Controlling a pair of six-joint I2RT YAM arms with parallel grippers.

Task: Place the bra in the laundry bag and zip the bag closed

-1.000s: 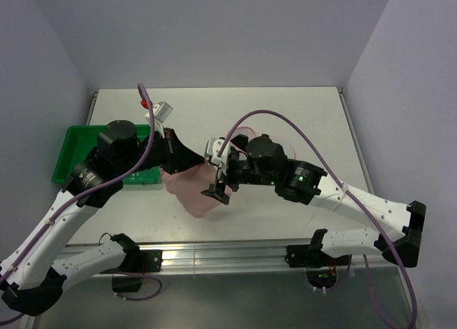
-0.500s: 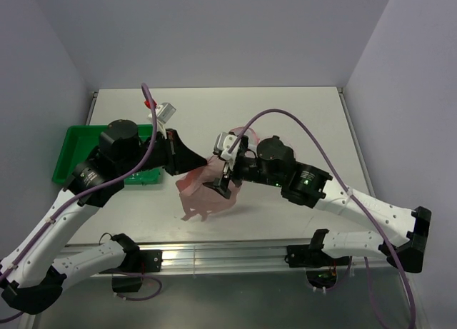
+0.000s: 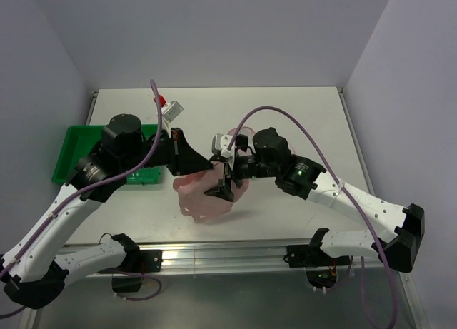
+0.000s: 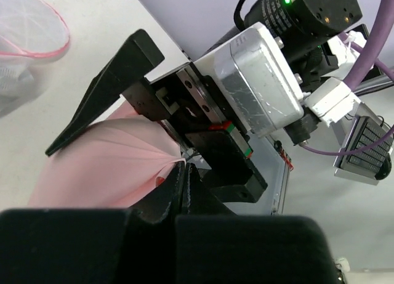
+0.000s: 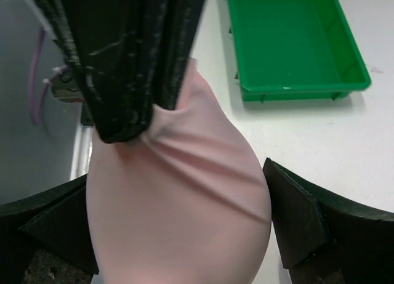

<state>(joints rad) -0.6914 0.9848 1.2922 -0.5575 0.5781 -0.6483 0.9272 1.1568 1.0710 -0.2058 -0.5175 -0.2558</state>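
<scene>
The bra (image 5: 184,191) is light, soft and limp. It hangs from the left gripper (image 4: 183,165), whose fingers are clamped on a gathered fold. The right gripper (image 5: 175,225) straddles the bra, fingers apart. Grasp the hanging bulk, not the straps.

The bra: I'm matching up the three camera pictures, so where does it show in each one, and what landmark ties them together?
Top external: the bra is in the middle, between the two arms.
Left wrist: lower left, pinched at its right tip.
Right wrist: it fills the centre, between the fingers of the open right gripper.
Shared landmark: the left gripper, shut on the bra's top edge in every view.
</scene>
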